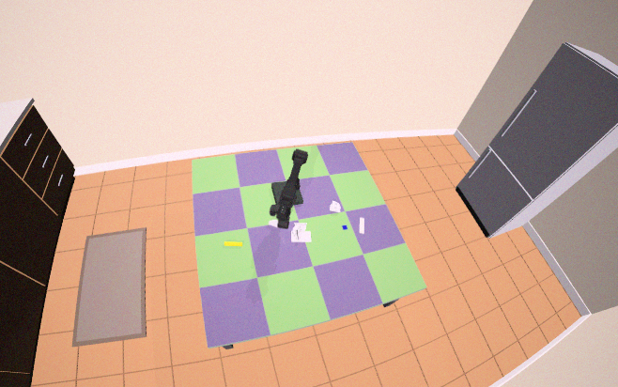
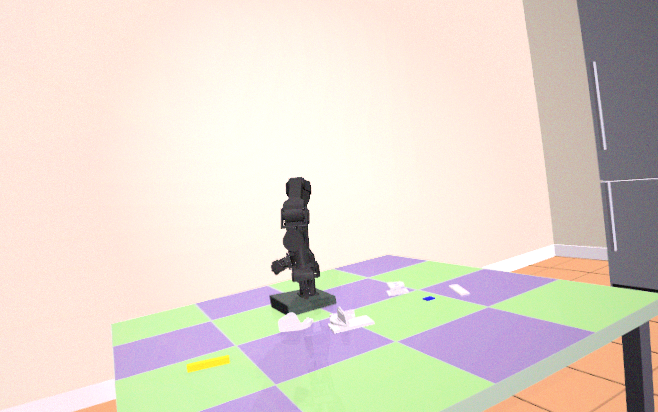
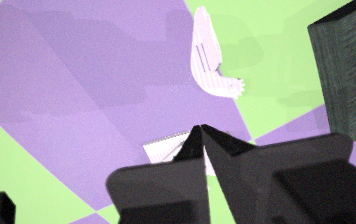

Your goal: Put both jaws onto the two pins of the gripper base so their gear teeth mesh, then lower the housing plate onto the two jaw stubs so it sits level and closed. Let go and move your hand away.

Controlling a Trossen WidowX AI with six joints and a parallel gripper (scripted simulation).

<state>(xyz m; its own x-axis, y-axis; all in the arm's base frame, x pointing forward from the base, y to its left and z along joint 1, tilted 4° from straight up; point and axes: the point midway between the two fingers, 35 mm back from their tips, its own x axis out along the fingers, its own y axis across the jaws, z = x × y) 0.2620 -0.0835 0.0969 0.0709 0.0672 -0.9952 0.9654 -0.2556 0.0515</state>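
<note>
My gripper [image 3: 200,130] is shut and empty; its tips are together in the wrist view. It hangs above the table in front of the arm's base. One white jaw with gear teeth [image 2: 287,323] [image 3: 204,52] lies apart from the gripper base, mostly under the arm in the top view. The white gripper base [image 1: 304,239] [image 2: 362,321] [image 3: 155,149] stands beside it, with another white piece, apparently the second jaw, on it. My fingers hide much of it in the wrist view; its seating on a pin cannot be told. A white piece [image 1: 334,207] [image 2: 397,288], possibly the housing plate, lies farther right.
A yellow bar [image 1: 233,243] [image 2: 208,363] lies to the left. A small blue square [image 1: 345,227] [image 2: 428,298] and a white bar [image 1: 362,225] [image 2: 458,289] lie to the right. The arm's dark base block [image 2: 290,302] [image 3: 340,70] stands behind the parts.
</note>
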